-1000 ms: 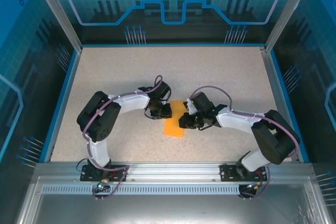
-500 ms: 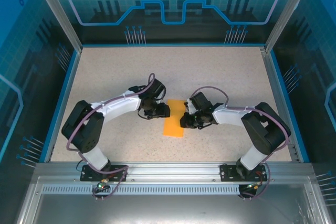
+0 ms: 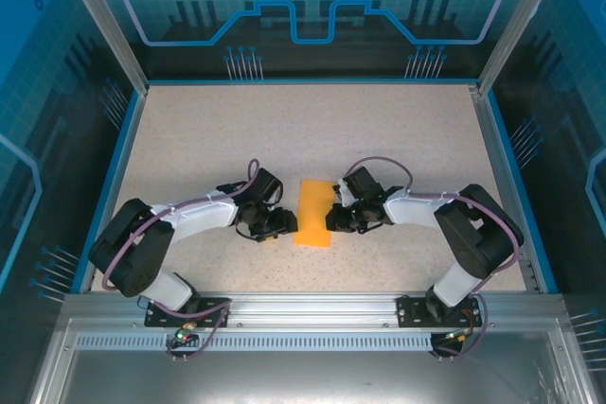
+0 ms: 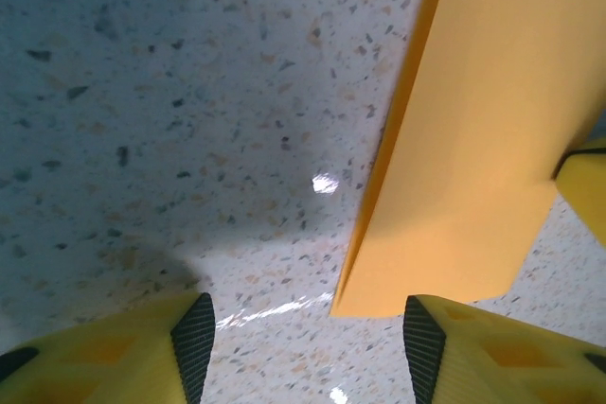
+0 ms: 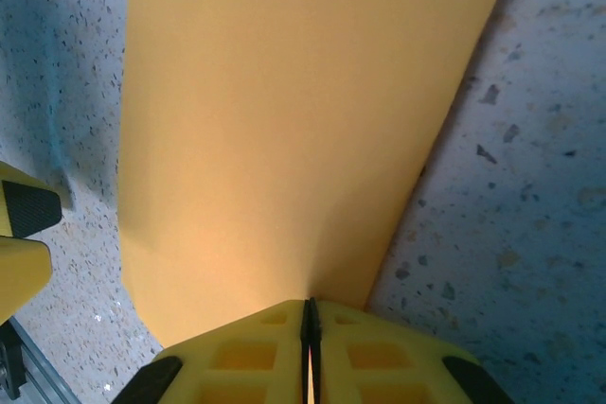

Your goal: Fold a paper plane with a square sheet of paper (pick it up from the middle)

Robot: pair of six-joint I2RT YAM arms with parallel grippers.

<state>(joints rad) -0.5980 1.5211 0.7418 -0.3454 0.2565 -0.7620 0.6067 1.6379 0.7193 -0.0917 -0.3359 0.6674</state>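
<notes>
The square sheet of paper (image 3: 313, 214) is bright orange and lies on the speckled table as a long folded rectangle, not in the shape of a paper plane. My right gripper (image 3: 332, 218) is shut on the paper's right long edge (image 5: 303, 120), its jaws (image 5: 310, 321) pressed together with orange between them. My left gripper (image 3: 281, 225) hovers open just left of the sheet. In the left wrist view its fingers (image 4: 308, 352) stand wide apart over bare table, and the paper's near corner (image 4: 473, 158) lies ahead and to the right, untouched.
The table (image 3: 312, 130) is a speckled beige surface ringed by a blue rim (image 3: 112, 186) and clear walls. The two arms converge on the paper from either side. A right fingertip (image 4: 587, 186) shows at the paper's far edge.
The left gripper opened, let go of the paper's left edge and drew back to the left and nearer. The paper settled flat. The right gripper kept its hold.
</notes>
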